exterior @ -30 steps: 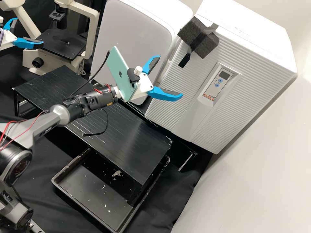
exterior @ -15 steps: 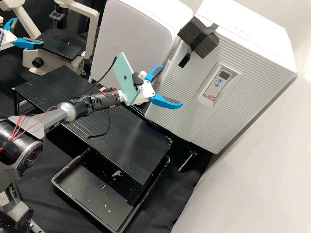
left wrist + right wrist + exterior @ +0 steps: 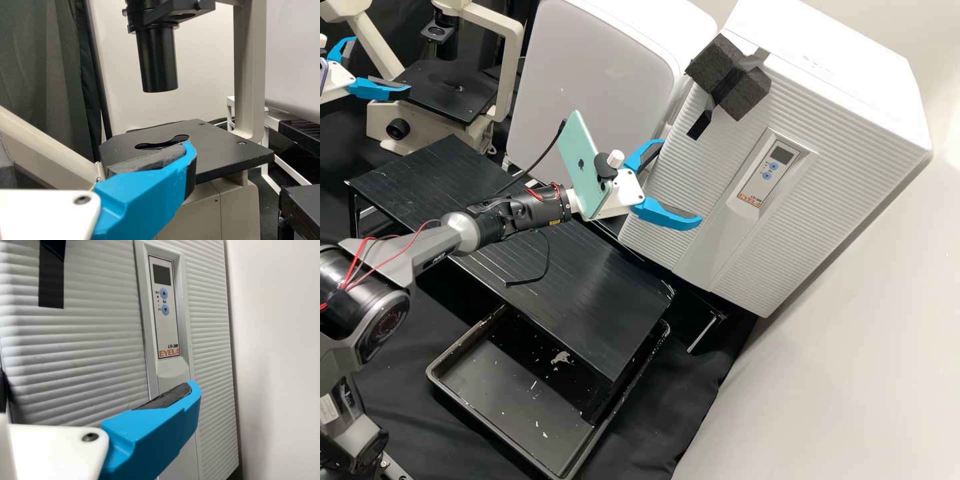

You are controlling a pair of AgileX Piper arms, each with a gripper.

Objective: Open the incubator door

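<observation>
The white incubator point(image 3: 840, 87) has its ridged door point(image 3: 817, 200) shut, with black foam blocks point(image 3: 732, 77) taped at the door's upper left. My right gripper point(image 3: 682, 181) stands open in front of the door's lower left, below the foam, nothing between its fingers; whether it touches the door I cannot tell. In the right wrist view, one blue finger of the right gripper point(image 3: 100, 390) crosses in front of the door point(image 3: 100, 355), below the control panel point(image 3: 164, 310). Far off at upper left, my left gripper point(image 3: 381, 65) is open and empty beside the microscope; the left wrist view shows the left gripper point(image 3: 95, 160) there too.
A microscope point(image 3: 447, 90) stands at the back left, and a white cabinet point(image 3: 597, 73) is directly left of the incubator. A black slatted stand point(image 3: 587, 293) lies under the right arm, above a dark tray point(image 3: 463, 413). A wall point(image 3: 853, 347) borders the right.
Over the last second my right gripper has gone down and slightly right in the high view, staying open. The left gripper has kept still.
</observation>
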